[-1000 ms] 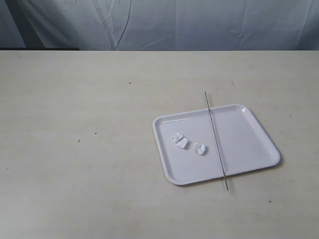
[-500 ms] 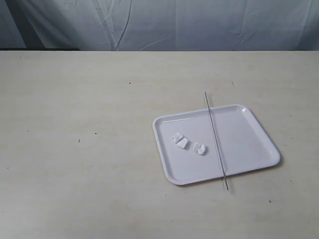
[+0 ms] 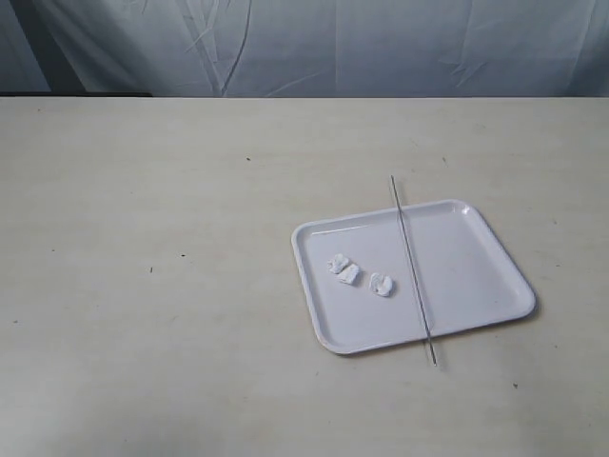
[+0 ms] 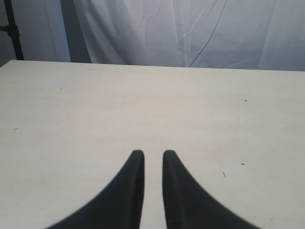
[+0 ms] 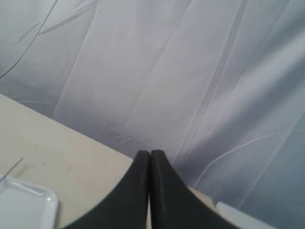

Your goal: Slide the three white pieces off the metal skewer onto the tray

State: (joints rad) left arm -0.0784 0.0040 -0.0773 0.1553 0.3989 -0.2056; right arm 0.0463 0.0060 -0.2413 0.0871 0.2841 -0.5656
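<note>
You've got a big cream bench (image 3: 143,286) here. The left pincer (image 4: 152,155) hangs over bare top, black fingers a narrow slit apart, gripping nothing. The right pincer (image 5: 150,153) is pressed closed, also empty, facing the grey curtain (image 5: 143,71). The glossy white rectangular plastic tray (image 3: 466,257) sits in the bench's right half. The thin grey metal skewer (image 3: 411,269) lies across it from far rim to near rim, both tips overhanging. The tiny white marshmallow-like lumps (image 3: 343,268) are off it, on the tray floor toward the bench's left edge, in two small clumps. You can't count them cleanly.
</note>
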